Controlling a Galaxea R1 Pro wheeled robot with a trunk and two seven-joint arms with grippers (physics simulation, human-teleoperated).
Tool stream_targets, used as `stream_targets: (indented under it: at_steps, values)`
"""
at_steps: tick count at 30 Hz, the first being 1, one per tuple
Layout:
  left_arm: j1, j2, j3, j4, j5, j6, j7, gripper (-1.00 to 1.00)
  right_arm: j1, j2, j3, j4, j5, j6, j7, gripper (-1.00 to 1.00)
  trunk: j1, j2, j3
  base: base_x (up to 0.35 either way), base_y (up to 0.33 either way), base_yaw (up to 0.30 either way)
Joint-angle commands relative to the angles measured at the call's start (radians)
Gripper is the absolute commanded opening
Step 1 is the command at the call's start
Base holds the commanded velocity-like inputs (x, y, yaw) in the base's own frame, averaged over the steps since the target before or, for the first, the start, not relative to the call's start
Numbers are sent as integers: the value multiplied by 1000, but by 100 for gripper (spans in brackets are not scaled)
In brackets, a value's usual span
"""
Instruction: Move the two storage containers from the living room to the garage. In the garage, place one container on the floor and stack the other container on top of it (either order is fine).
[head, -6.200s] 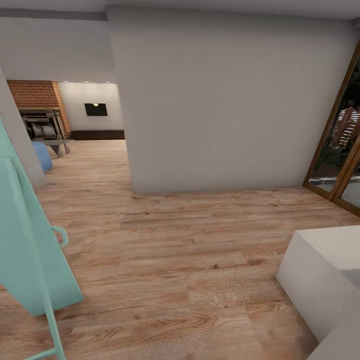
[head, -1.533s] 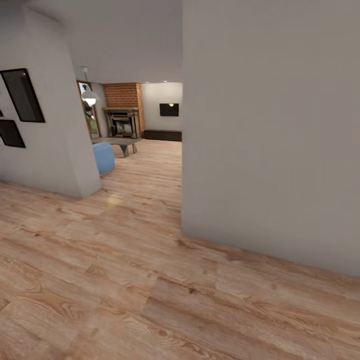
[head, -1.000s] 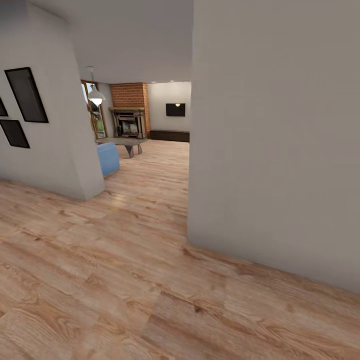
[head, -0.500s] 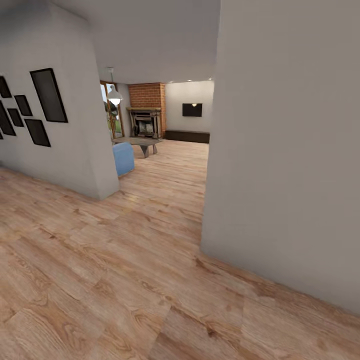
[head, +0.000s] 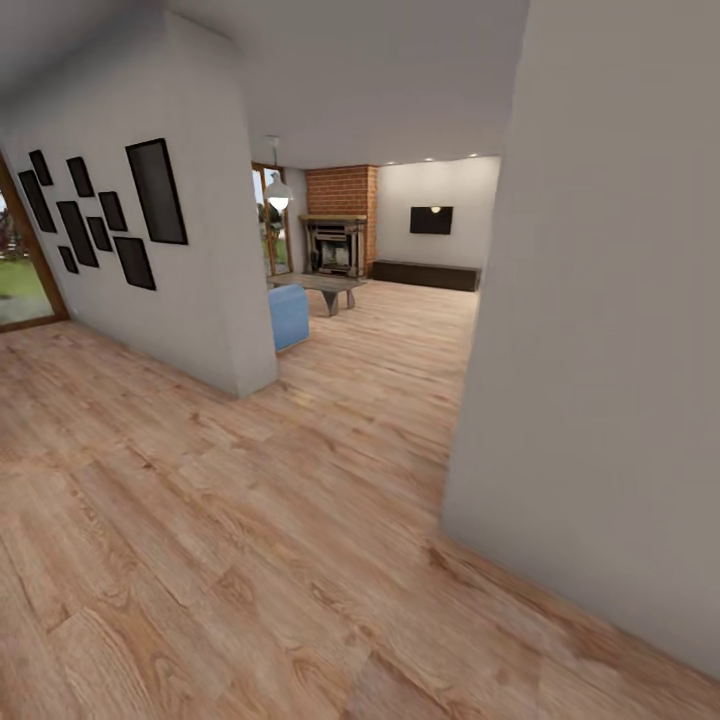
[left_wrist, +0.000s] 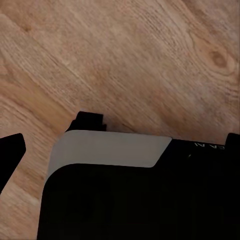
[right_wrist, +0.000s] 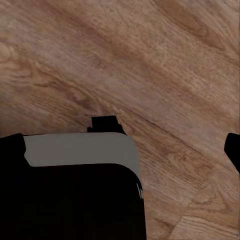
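The two storage containers are out of view, and so is the garage. Through an opening ahead, the head view looks into the living room, with its red brick fireplace (head: 343, 206), black wall TV (head: 431, 220) and low dark console (head: 426, 275). The left gripper (left_wrist: 126, 136) hangs over the wood-plank floor (left_wrist: 150, 55), fingers wide apart and holding nothing. The right gripper (right_wrist: 125, 139) is likewise spread and holds nothing above the planks (right_wrist: 125, 60). A dark part of the robot's body with a grey panel (left_wrist: 110, 149) lies under both wrist cameras.
A pale wall (head: 610, 330) stands close on the right, its corner near the floor at mid-right. A second wall (head: 190, 290) with several black frames juts out on the left. A blue seat (head: 290, 315) and a low table (head: 320, 287) stand past it. A glass door (head: 20, 280) is at far left.
The camera has moved and turned: the opening to the living room has shifted rightward in the picture, and more of the framed left wall and a glass door have come into view.
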Motion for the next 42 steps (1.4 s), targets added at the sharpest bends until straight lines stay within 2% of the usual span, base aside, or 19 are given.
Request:
stream_targets:
  at_steps: [1,11,35,42]
  values:
    - [-1,0,5,1,6,-4,1,100,-1,0,8,3,-9,-5,-1,100,1,0,-1,321,0,112]
    - [-1,1,5,1,7,-4,1,100,-1,1,9,3,-9,-5,-1,100,1,0,-1,321,0,16]
    - [-1,0,5,1,6,-4,1,100,-1,1,8,3,-9,-5,-1,100,1,0,-1,321,0,260]
    - [-1,0,5,1,6,-3,1,100,-1,0,9,3,-9,-5,-1,100,1,0,-1,321,0,76]
